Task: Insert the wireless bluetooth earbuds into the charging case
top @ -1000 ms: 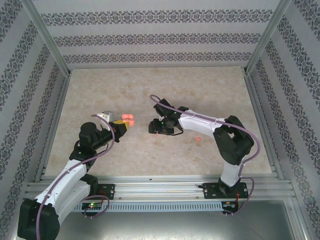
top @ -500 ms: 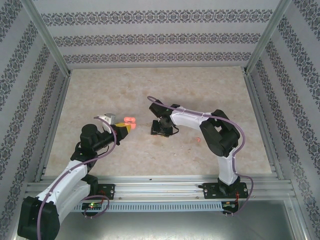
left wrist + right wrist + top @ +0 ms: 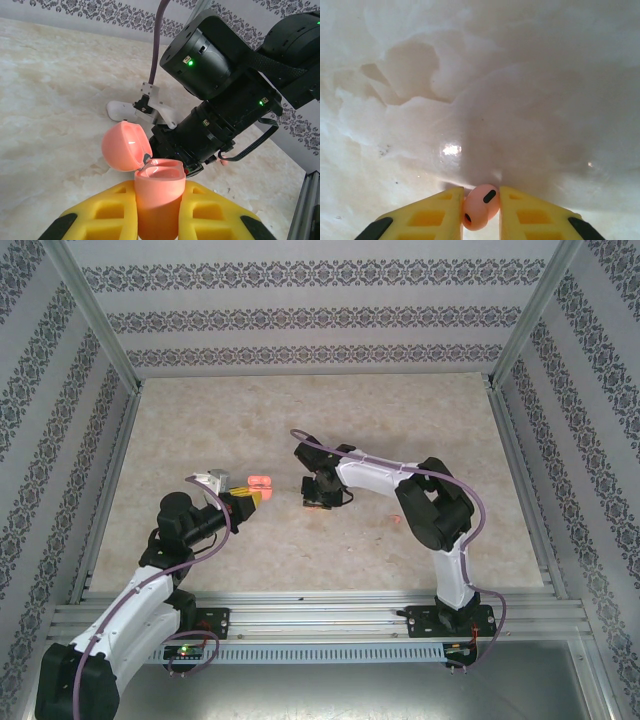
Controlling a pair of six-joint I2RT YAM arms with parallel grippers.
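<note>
The left tool is clamped on a coral-orange charging case. Its two yellow fingers press against the sides of the case's lower half, and the case stands upright between them. The lid is hinged back to the left, so the smooth hollow inside the case faces up. From above, the case sits a little left of the middle of the pale marbled worktop, out past the end of the left arm.

The right tool points down close over the worktop. Its yellow pads have come together on a small coral earbud and touch it on both sides. The earbud shows two dark oval spots — one near its top, one lower on its left. I cannot tell whether it rests on the worktop or is just off it.

In the overhead view the right tool is just to the right of the open case, with a narrow gap between them. The right arm reaches in from the right. A second coral earbud lies on the worktop — well apart from the case, near the right arm's elbow.
</note>
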